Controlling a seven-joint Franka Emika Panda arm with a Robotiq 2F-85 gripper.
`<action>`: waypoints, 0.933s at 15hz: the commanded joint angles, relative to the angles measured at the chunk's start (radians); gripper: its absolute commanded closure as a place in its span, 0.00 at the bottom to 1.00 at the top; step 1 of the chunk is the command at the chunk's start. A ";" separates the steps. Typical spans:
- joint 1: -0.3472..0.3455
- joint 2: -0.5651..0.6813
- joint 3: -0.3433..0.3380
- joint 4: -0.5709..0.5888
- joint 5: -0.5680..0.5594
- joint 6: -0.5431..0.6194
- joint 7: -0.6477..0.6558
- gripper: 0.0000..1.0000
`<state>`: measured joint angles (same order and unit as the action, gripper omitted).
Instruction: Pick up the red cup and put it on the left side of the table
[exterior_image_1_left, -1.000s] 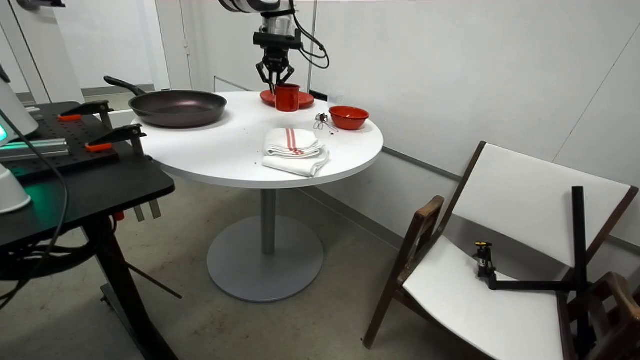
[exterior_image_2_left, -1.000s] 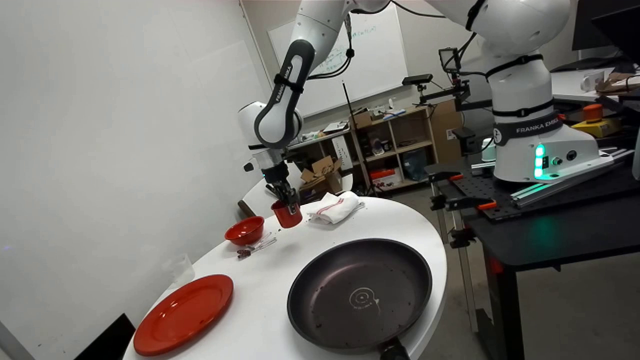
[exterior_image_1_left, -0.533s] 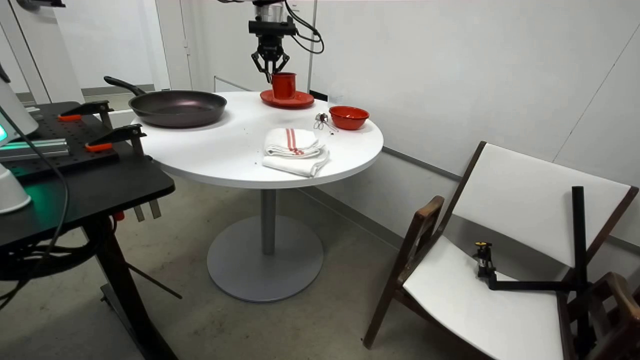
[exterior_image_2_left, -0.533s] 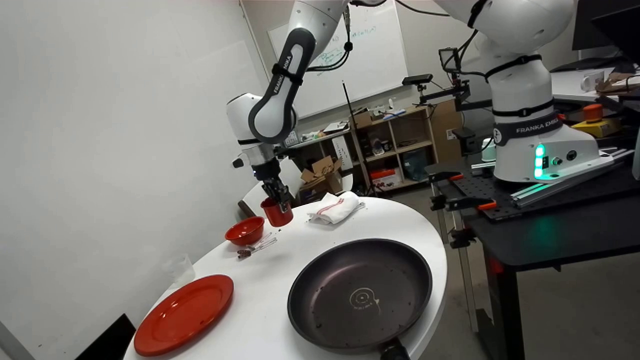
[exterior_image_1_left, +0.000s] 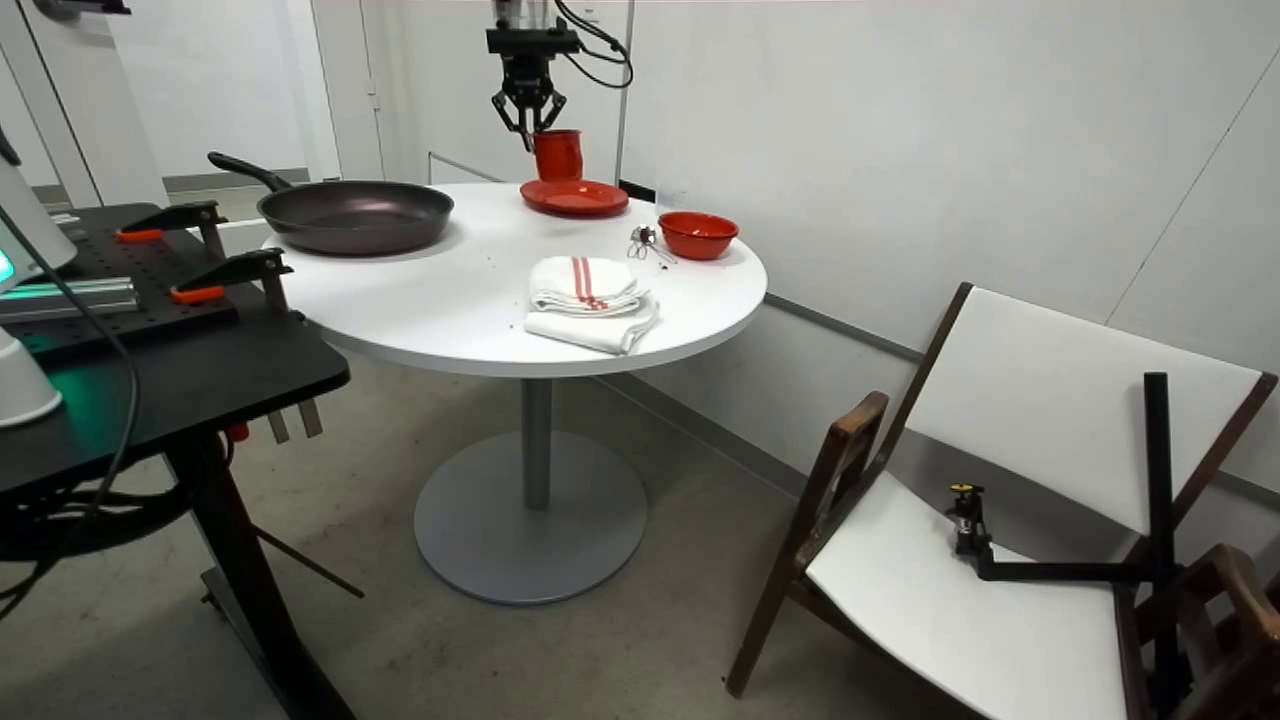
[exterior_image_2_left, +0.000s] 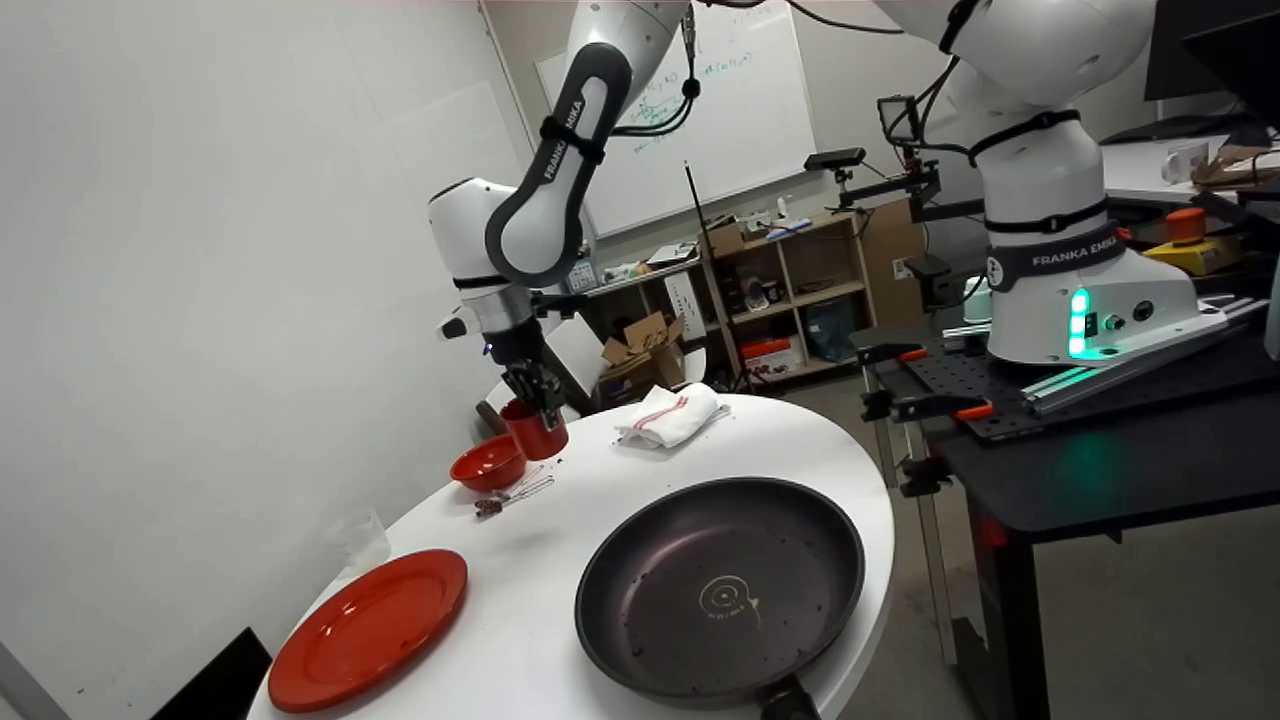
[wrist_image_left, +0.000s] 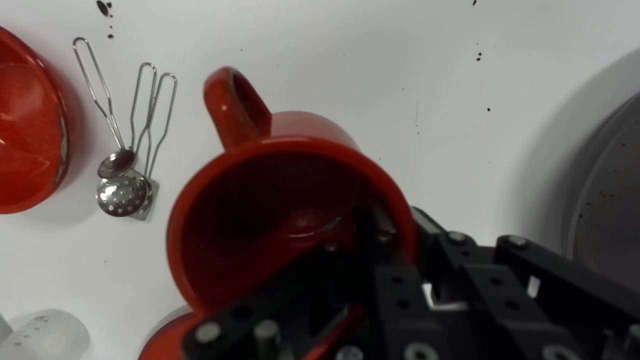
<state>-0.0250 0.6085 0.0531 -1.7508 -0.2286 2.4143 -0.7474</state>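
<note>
Over the round white desk (exterior_image_1_left: 420, 300), gripping the red cup (exterior_image_1_left: 560, 158) by its rim in the hand (exterior_image_1_left: 534, 137); holding it aloft, just below and to one side of the jaws.

An exterior view cuts short the handle of the black pan (exterior_image_2_left: 720, 620) by the edge of the picture. In the wrist view the red bowl (wrist_image_left: 25, 135) is cut off, the blurred end effector (wrist_image_left: 400, 235) hides part of the red cup (wrist_image_left: 270, 195), and dark specks (wrist_image_left: 102, 7) are too small to identify.
</note>
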 joint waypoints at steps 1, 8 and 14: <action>0.047 -0.002 -0.003 0.036 -0.040 -0.044 0.063 0.98; 0.119 0.026 0.028 0.103 -0.035 -0.115 0.151 0.98; 0.164 0.082 0.059 0.176 -0.034 -0.167 0.181 0.98</action>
<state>0.1220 0.6452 0.1005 -1.6460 -0.2411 2.2936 -0.5939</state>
